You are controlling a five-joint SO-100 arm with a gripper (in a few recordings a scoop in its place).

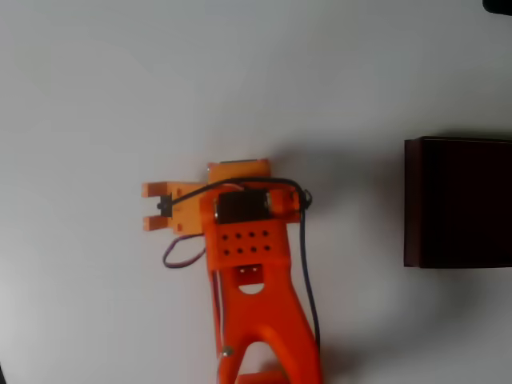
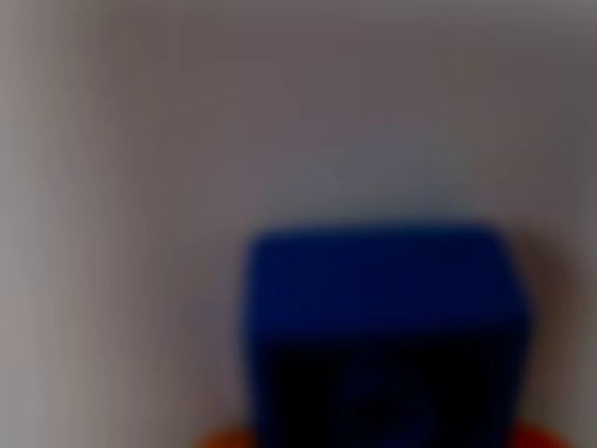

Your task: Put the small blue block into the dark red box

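Blurred small blue block (image 2: pixel 382 317) — no legible writing.

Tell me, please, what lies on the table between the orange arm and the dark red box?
Nothing: in the overhead view, bare white table separates the arm from the dark red box.

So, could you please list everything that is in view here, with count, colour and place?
small blue block: one, blue, blurred and very close at the bottom centre of the wrist view, with orange pincer parts at its lower corners.
dark red box: one, dark red walls with an almost black inside, at the right edge of the overhead view, apart from the arm.
table: one, white, under everything.
arm: one, orange with dark cables, rising from the bottom edge of the overhead view.
pincer: one, orange, pointing left in the overhead view; whether it is closed on the block cannot be told.
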